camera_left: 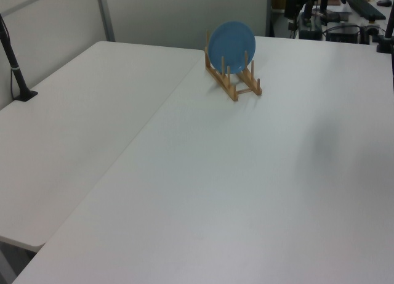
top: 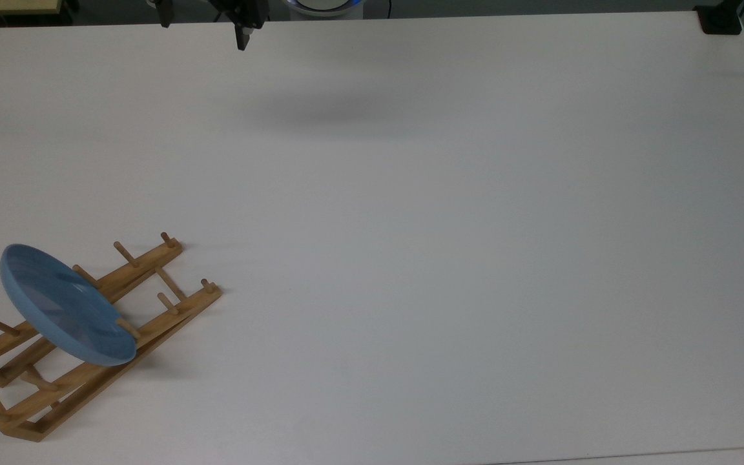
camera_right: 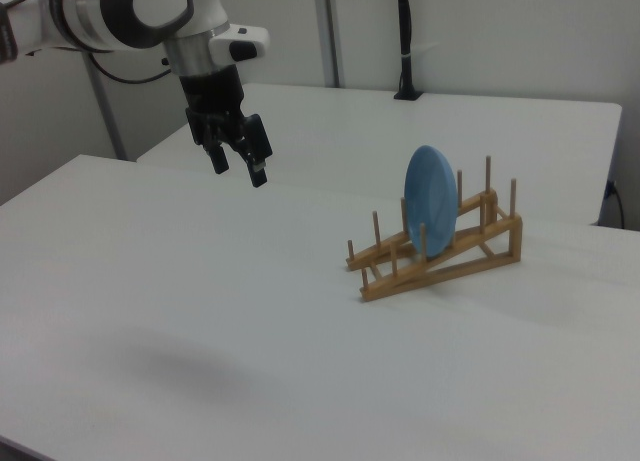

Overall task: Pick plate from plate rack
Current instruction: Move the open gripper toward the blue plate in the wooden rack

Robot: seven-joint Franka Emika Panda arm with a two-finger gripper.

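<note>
The blue plate (top: 65, 303) (camera_left: 231, 44) (camera_right: 430, 196) stands on edge between the pegs of the wooden plate rack (top: 152, 268) (camera_left: 239, 84) (camera_right: 440, 266). The rack lies at the lower left of the top view, slanting up to the right. My gripper (camera_right: 238, 166) hangs high above the white table, far to the right view's left of the rack. It is open, fingers pointing down, nothing between them. One dark finger (top: 243, 37) pokes in at the upper edge of the top view, well away from the plate.
A second white table (camera_left: 80, 105) adjoins the work table along a seam. A black clamp post (camera_left: 23, 90) (camera_right: 405, 86) (top: 721, 22) stands at a far corner. The arm's shadow (top: 333, 116) falls on bare tabletop. Desk clutter (camera_left: 363, 7) sits beyond the table.
</note>
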